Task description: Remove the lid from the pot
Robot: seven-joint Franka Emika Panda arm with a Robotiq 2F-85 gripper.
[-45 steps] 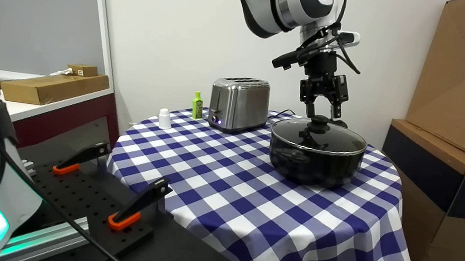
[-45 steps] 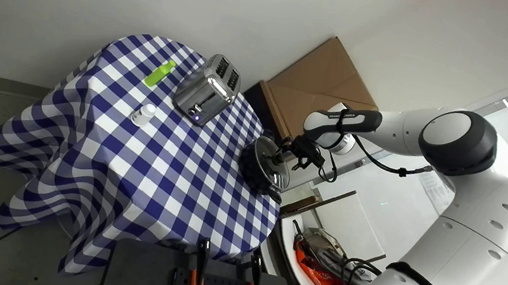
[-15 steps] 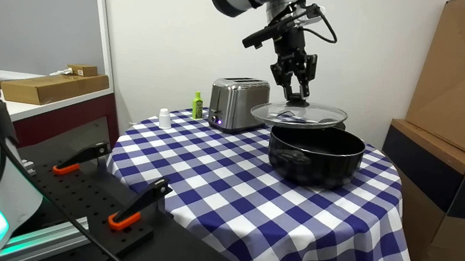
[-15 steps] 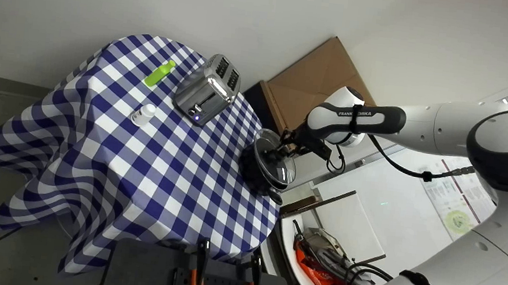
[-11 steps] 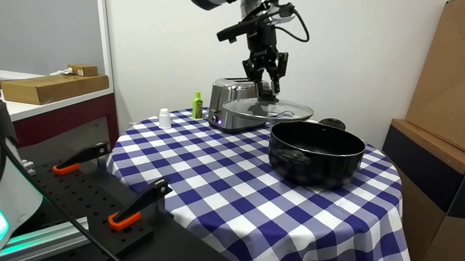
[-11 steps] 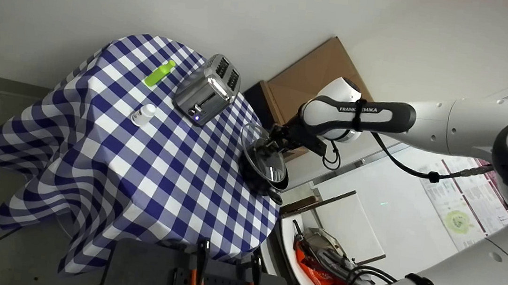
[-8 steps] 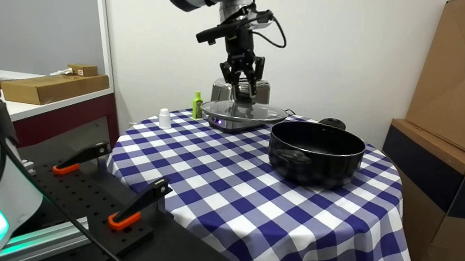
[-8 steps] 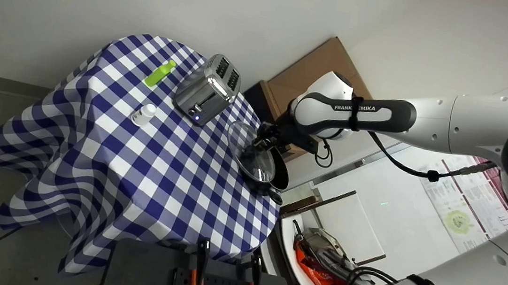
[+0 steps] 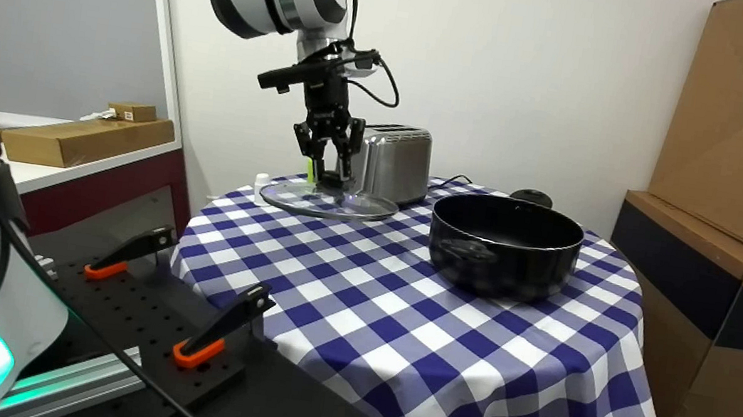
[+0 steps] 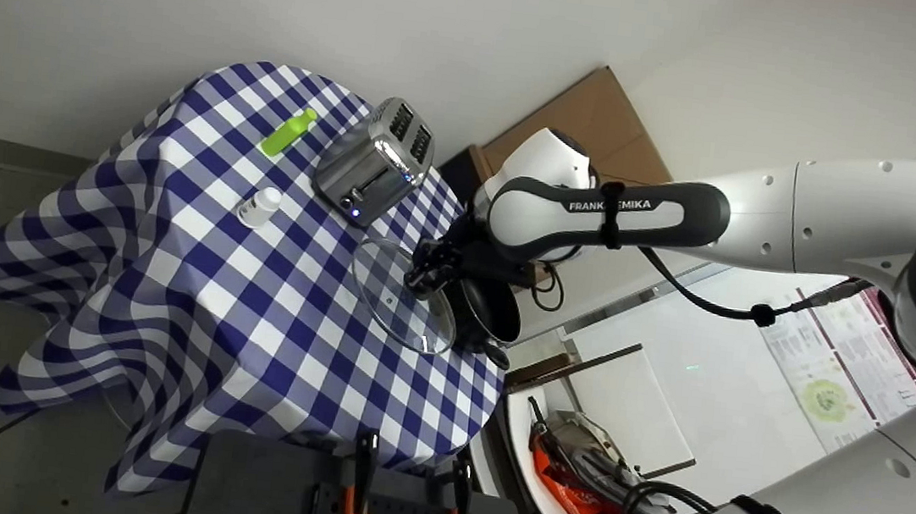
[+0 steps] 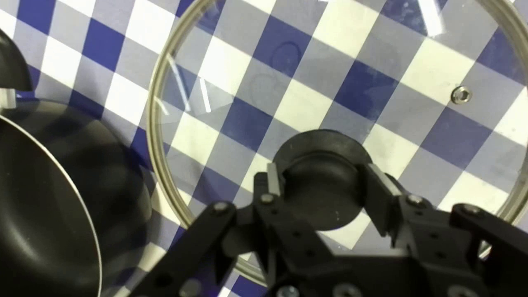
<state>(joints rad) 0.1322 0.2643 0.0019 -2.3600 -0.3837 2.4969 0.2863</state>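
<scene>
The gripper (image 11: 326,179) holds the lid (image 9: 326,205) by its black knob (image 11: 324,208), pinching it from two sides. So the lid is right under the gripper, and the blue and white tabletop (image 9: 395,305) shows through the glass. The pot (image 9: 507,266) stands with no lid on it, off to one side of the gripper; in the wrist view it is to the gripper's left. In that view a bit of tabletop shows between the lid's edge and the pot, so the lid looks all the way off. I think the lifting part is done, and the step in hand is putting the lid down. I can't tell if the lid touches the tabletop or hangs just above it. The next move, I guess, is to go gently down, if there is any gap, until the lid rests flat. Then the gripper needs to let go of the knob and rise straight up, so it does not drag the glass along. The toaster (image 9: 400,166) is the big shiny thing near the gripper, so a sideways push that way could make the lid bump it.
</scene>
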